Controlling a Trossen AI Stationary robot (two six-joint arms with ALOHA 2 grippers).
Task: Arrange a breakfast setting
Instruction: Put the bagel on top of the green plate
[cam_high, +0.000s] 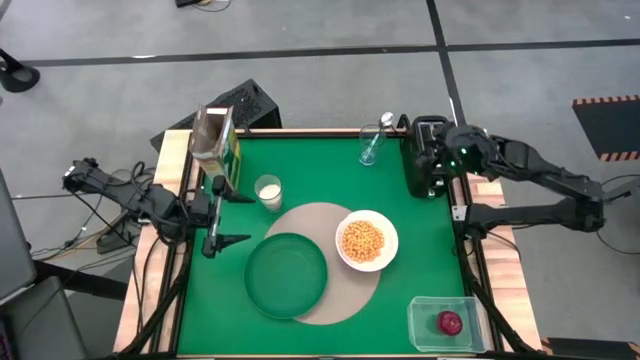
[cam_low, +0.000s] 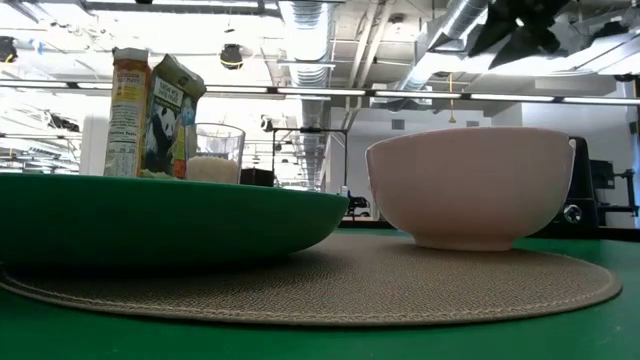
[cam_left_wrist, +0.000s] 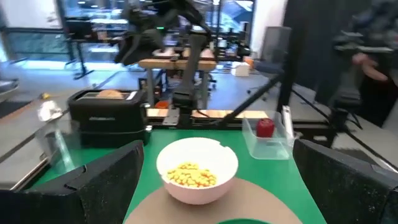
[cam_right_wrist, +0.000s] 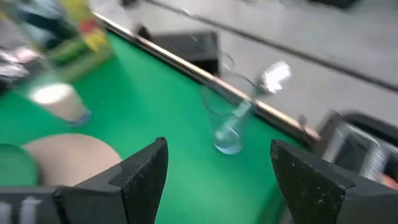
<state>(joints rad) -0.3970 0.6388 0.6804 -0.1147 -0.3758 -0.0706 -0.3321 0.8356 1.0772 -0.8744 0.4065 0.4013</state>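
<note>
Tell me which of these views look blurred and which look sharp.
Right wrist view: motion-smeared, the spoon and milk glass streaked. Left wrist view: white bowl fairly sharp, room behind soft. Low view: placemat weave crisp. High view: evenly sharp.

- We see the white bowl and dark green plate on the round beige placemat.
- Our left gripper hovers open beside the milk glass.

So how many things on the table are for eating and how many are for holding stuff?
Food: 4 – apple, cereal box, cereal, bread
Dishes: 3 – plate, bowl, clear tub
Glasses: 2 – milk glass, clear glass
Total: 9
</note>
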